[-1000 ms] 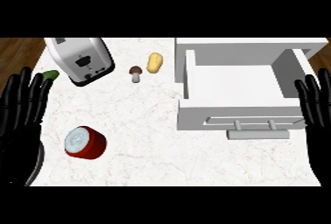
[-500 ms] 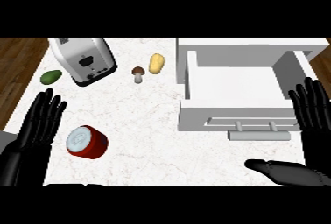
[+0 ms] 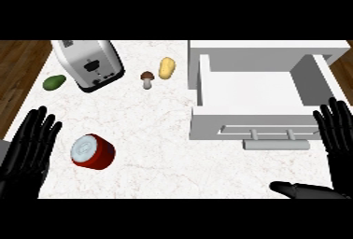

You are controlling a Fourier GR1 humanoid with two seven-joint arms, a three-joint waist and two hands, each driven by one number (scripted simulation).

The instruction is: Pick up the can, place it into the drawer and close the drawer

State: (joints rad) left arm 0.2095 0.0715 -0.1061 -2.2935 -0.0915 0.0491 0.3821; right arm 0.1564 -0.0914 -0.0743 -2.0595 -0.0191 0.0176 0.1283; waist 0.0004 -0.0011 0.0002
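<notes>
Can standing upright near-left on table; drawer standing open, far right. I am keeping both hands' fingers released: left hand, right hand. Risk: can tipping over if nudged.

Broad bare stretch of desk between can and drawer: open lane across middle. Drawer open, inside bare, entry from above free; its front wall and handle stand toward near side. Toaster, avocado, mushroom, potato crowd far-left desk, well apart from can. Left hand just beside can, fingers straight; right hand beside drawer's right front corner.
</notes>
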